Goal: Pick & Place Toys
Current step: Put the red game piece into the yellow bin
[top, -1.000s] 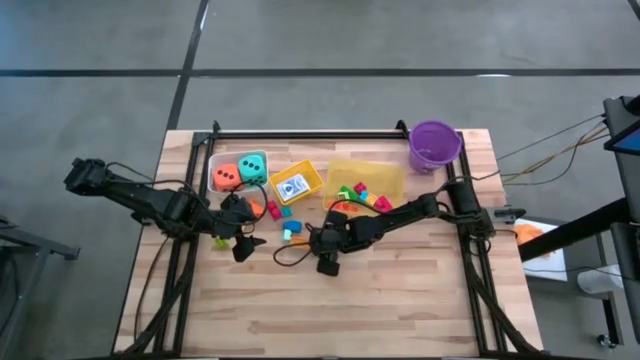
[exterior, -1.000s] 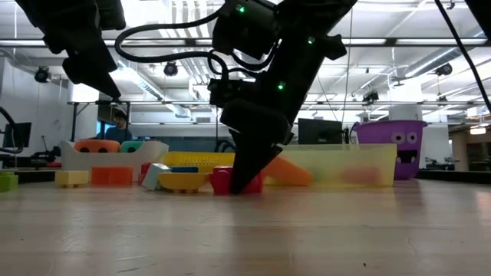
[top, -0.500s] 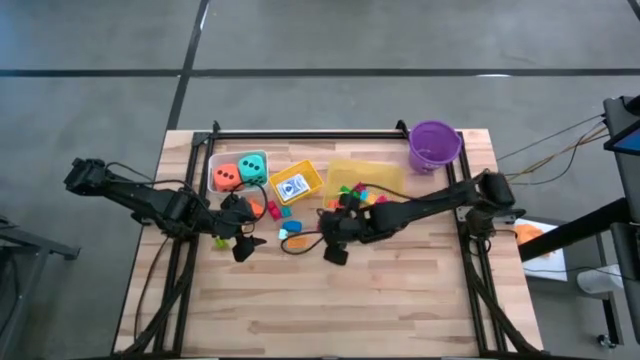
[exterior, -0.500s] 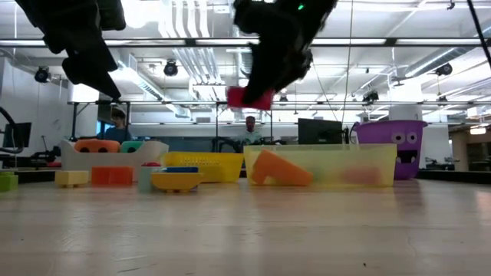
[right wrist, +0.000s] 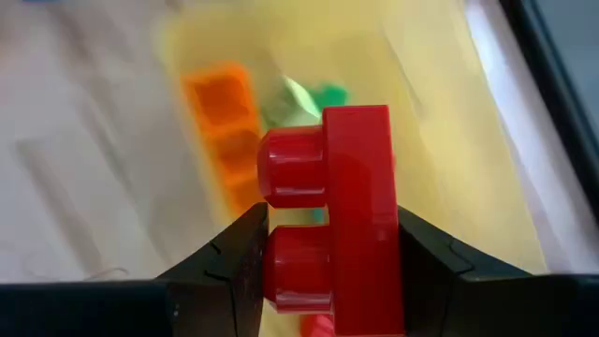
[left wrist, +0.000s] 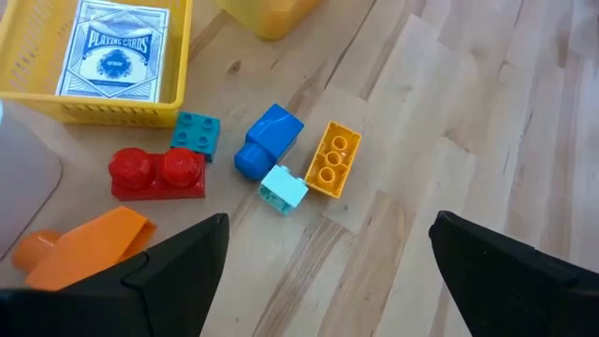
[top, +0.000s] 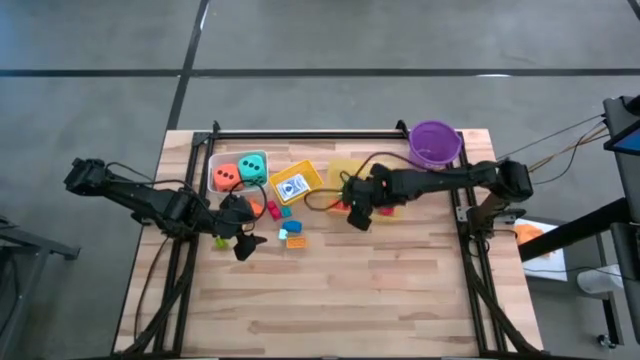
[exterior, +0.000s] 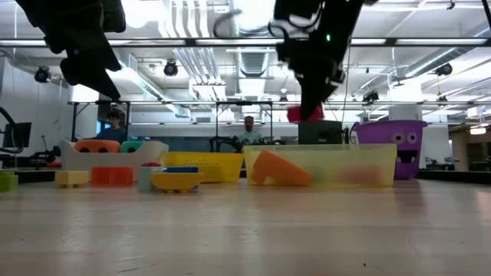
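Right wrist view: right tool [right wrist: 328, 271] partly closed, clamped on a red brick [right wrist: 332, 220], studs sideways, raised above the yellow-tinted clear bin [right wrist: 487, 140] with an orange brick [right wrist: 225, 103] inside. High view: right tool over that bin, at 3 o'clock from the card box [top: 292, 186]. Left tool [top: 243, 226] wide open, gripping nothing, above table [top: 380, 290] at 9 o'clock from loose bricks [left wrist: 281, 159].

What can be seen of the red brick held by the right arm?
The red glossy plastic two-stud brick is clamped between the right end effector's two dark fingers, its round studs facing sideways from the grip. It hangs in the air, touching nothing else, above the pale yellow translucent plastic bin, where an orange brick and a green piece lie. The low view shows it well above the bin's rim.
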